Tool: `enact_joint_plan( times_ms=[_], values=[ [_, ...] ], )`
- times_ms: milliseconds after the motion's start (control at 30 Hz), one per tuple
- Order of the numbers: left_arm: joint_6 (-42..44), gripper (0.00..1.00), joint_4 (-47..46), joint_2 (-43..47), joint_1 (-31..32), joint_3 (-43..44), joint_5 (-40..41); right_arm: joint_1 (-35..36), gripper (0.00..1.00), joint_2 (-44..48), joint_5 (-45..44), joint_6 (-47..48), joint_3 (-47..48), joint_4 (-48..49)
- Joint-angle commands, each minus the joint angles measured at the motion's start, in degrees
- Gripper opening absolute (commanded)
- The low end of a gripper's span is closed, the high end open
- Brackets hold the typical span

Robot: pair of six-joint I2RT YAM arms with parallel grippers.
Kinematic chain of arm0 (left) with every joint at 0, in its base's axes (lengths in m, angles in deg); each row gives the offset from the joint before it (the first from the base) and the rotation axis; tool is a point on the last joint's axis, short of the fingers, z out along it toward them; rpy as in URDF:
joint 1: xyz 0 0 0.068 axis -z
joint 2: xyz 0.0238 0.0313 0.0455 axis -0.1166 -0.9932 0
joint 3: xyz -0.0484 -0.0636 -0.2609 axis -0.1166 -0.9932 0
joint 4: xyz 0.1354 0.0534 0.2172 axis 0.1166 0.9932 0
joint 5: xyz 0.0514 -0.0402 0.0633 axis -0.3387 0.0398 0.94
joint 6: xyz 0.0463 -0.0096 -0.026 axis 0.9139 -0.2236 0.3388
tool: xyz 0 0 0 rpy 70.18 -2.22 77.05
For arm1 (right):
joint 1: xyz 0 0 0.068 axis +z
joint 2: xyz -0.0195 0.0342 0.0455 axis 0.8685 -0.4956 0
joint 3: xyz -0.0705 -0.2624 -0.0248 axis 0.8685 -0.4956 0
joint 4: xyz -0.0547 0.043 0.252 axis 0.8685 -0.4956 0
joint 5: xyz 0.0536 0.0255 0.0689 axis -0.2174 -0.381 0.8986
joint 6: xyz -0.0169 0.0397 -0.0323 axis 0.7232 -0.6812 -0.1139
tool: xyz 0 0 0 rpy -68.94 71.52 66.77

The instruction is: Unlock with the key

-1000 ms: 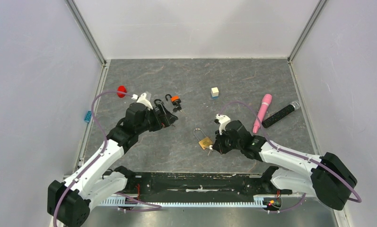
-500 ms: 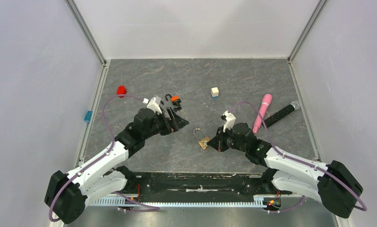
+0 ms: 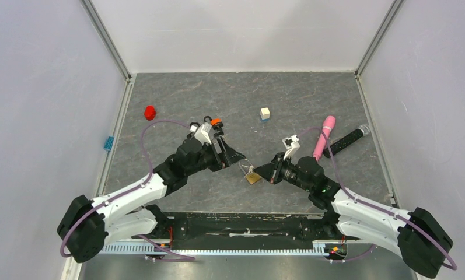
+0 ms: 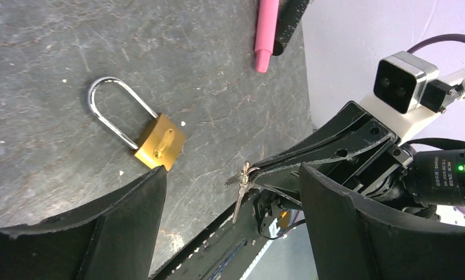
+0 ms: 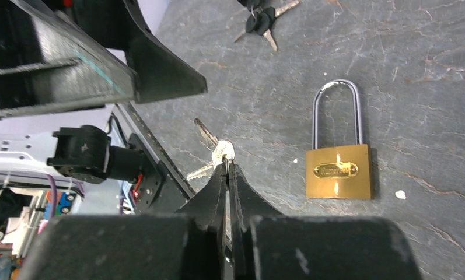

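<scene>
A brass padlock (image 3: 254, 177) with a steel shackle lies flat on the grey table, seen in the left wrist view as the padlock (image 4: 158, 143) and in the right wrist view as the padlock (image 5: 339, 171). My right gripper (image 3: 264, 171) is shut on the ring of a small bunch of silver keys (image 5: 218, 154), held well above the padlock. The keys (image 4: 241, 181) dangle from its tips. My left gripper (image 3: 233, 156) is open, and the padlock and keys lie just ahead of its wide-set fingers (image 4: 130, 204).
A small orange padlock with black keys (image 3: 216, 123) lies behind the left arm. A red object (image 3: 150, 112), a white cube (image 3: 265, 113), a pink cylinder (image 3: 324, 139) and a black cylinder (image 3: 346, 141) lie farther back. A blue piece (image 3: 108, 143) sits by the left wall.
My left arm has swung right toward the brass padlock and the right gripper. The right gripper has turned and shifted slightly back, still holding the keys.
</scene>
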Motion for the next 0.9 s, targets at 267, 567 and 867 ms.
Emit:
enact_joint_plan(
  times_ms=[267, 567, 867],
  values=[
    [-4.2, 0.74, -8.8, -6.3, 5.1, 2.2, 2.5, -0.1, 0.0, 3.3, -2.3, -3.6, -2.5, 8.9],
    [-5.2, 0.47, -11.2, -6.7, 6.4, 2.1, 4.5, -0.1, 0.0, 3.8, -2.3, -4.0, -3.3, 9.7],
    [-5.3, 0.14, -11.3, -6.5, 6.7, 2.3, 4.6, -0.1, 0.0, 3.7, -2.0, -3.8, -3.4, 10.1]
  ],
)
